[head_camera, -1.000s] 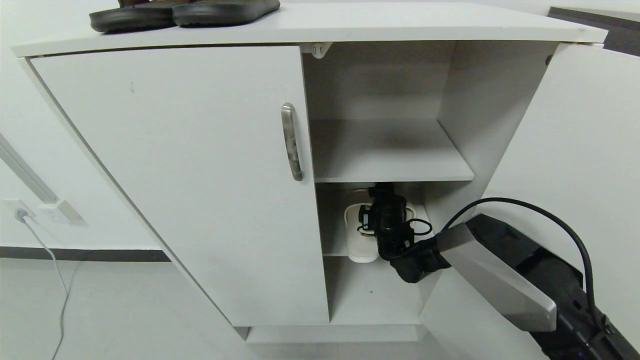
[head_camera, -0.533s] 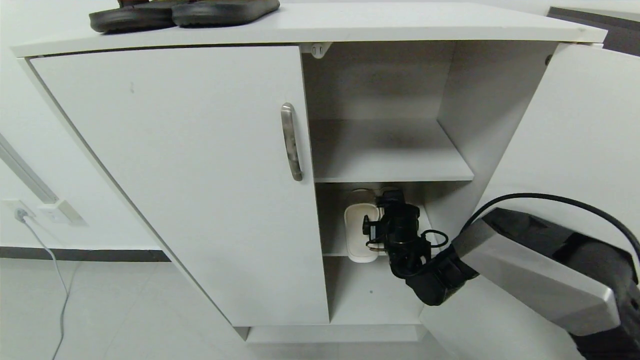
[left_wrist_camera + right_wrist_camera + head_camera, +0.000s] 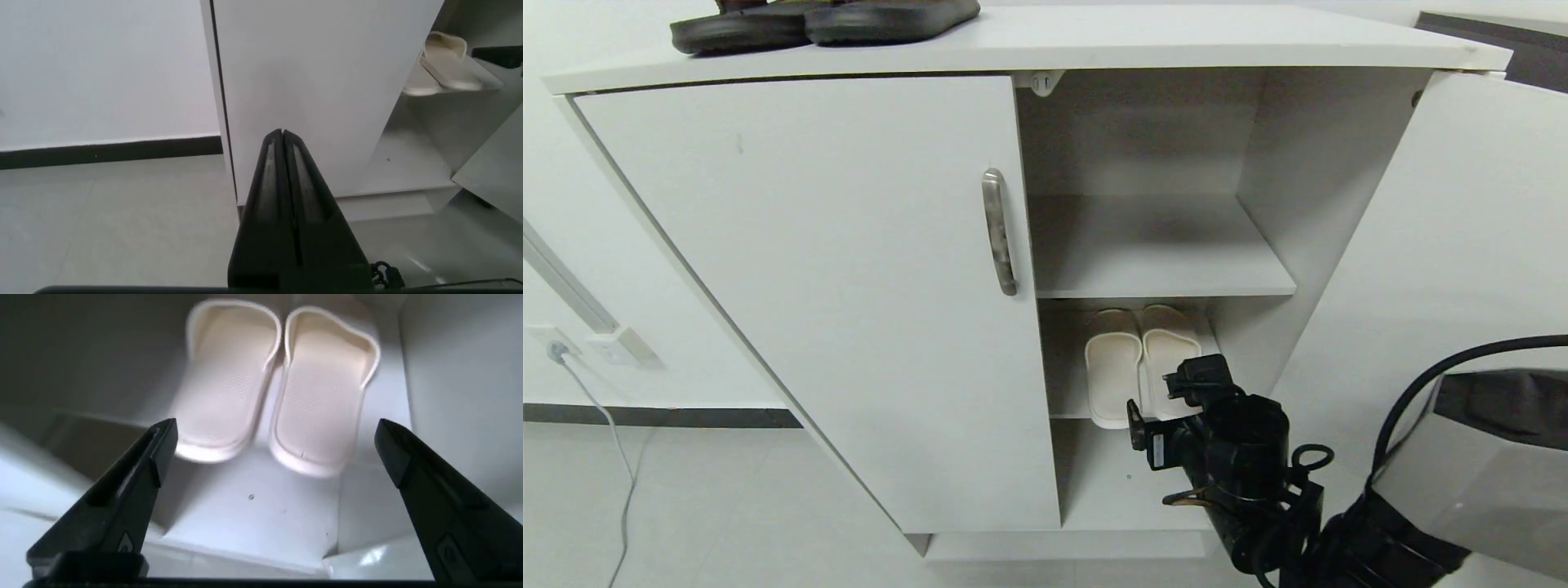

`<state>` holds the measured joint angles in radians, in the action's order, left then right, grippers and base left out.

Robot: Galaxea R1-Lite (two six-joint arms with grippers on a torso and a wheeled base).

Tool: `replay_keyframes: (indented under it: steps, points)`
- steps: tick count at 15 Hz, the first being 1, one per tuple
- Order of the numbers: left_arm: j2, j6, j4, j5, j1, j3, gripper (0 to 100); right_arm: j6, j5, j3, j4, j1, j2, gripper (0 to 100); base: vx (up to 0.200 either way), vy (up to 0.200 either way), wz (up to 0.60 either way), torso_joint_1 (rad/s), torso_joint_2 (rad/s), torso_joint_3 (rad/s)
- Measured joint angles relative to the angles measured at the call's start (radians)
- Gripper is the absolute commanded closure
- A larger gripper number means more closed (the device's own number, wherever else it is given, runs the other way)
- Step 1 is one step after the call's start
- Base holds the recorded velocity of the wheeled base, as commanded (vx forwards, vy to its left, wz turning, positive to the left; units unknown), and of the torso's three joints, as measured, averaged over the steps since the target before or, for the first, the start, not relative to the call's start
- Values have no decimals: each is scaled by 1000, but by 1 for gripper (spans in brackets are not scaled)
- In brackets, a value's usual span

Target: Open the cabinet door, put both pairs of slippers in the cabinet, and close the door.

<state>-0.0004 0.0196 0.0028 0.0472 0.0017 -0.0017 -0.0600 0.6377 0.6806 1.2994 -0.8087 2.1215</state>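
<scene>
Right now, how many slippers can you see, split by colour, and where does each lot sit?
Cream slippers, on a shelf inside the cabinet: 2
Dark slippers, on the cabinet top: 2
Total: 4

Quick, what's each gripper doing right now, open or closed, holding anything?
Left gripper: closed, holding nothing.
Right gripper: open, holding nothing, facing the white slippers.

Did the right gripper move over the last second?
Yes: the right gripper backed out of the cabinet, away from the cream slippers left inside.
</scene>
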Motion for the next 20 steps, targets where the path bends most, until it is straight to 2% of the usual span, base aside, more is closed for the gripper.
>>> replay_keyframes:
  steps: [5,15,20]
  points:
    - [0,-3,0,-1,-1,0,100,0,2,-45,6,-18,-55,0,-200,0,0,-1,1,0]
    - [0,-1,0,0,0,0,100,2,2,-69,38,-20,-71,0,0,0,0,0,0,0]
    - [0,0,0,0,0,0,100,2,2,-66,38,-19,-71,0,0,0,0,0,3,166]
